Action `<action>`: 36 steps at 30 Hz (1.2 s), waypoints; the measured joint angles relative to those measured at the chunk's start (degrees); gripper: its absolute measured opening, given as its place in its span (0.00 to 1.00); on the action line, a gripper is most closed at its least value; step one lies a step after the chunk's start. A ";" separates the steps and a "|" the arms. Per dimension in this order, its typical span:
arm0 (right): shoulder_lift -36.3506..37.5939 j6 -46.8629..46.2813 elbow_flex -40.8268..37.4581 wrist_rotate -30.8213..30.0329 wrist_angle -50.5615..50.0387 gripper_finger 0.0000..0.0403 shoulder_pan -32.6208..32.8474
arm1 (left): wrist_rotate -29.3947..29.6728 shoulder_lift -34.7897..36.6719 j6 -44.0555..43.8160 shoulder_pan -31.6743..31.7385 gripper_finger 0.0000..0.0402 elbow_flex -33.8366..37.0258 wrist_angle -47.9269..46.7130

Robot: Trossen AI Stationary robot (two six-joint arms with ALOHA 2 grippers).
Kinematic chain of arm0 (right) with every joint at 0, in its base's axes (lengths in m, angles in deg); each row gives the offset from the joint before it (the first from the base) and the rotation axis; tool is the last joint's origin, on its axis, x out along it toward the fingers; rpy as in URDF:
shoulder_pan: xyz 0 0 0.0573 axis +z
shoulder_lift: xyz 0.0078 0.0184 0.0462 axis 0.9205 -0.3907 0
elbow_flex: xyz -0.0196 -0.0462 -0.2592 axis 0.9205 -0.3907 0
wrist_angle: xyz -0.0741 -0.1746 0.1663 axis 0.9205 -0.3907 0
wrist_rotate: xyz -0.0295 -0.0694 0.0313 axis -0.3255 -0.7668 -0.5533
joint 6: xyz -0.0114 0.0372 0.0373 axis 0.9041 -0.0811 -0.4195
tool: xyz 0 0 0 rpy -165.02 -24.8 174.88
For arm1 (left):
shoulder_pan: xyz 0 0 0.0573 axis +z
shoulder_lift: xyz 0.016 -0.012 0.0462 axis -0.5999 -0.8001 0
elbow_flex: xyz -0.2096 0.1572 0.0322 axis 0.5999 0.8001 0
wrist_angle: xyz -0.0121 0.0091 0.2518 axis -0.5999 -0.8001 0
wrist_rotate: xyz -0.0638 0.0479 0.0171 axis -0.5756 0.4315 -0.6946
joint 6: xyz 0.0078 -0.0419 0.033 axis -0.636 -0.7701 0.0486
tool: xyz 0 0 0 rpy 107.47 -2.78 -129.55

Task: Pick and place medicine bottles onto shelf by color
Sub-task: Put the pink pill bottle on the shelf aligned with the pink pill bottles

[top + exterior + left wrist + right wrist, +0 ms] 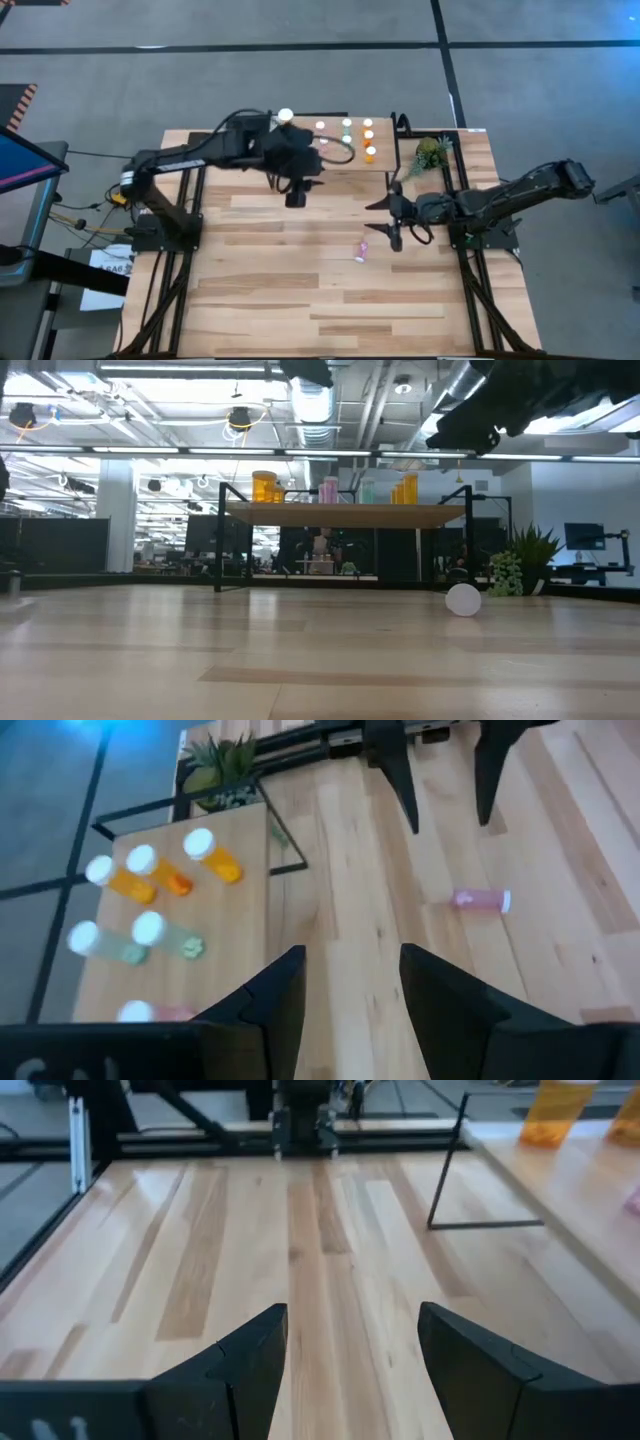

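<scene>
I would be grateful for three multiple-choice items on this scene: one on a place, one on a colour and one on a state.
1. Where is the lying bottle?
A. On the shelf
B. On the table, close to the right hand
C. Beside the plant

2. What colour is its body?
A. Orange
B. Pale green
C. Pink

3. How is the right hand?
A. Open and empty
B. Shut on a bottle
C. Shut on a plant leaf

Answers:
1. B, since the high view shows it on its side on the bare planks just in front of that hand.
2. C, since the high view and the left wrist view both show a pink body with a white cap.
3. A, since the right wrist view shows its fingers spread with only table between them.
</scene>
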State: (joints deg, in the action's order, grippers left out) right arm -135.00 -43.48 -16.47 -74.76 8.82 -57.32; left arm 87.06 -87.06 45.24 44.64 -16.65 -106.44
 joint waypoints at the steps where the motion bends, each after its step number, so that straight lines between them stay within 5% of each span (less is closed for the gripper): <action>1: 0.00 -0.01 0.00 0.00 -0.57 0.62 0.34 | 0.26 1.94 -0.58 -0.34 0.38 3.76 2.85; 10: -0.70 9.14 0.00 0.87 -6.81 0.62 1.36 | -0.05 19.02 -6.97 -4.32 0.38 38.91 40.35; 16: -2.61 4.57 0.04 3.73 -10.33 0.62 2.97 | -0.77 22.76 -6.03 -6.72 0.38 54.00 62.50; 36: -24.65 23.62 4.85 7.72 -14.77 0.62 5.26 | 1.11 22.80 -8.63 -6.83 0.57 55.83 63.02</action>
State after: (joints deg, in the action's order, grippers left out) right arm -159.66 -19.86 -11.62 -67.05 -5.95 -52.06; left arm 88.17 -64.25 36.61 37.81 39.19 -43.42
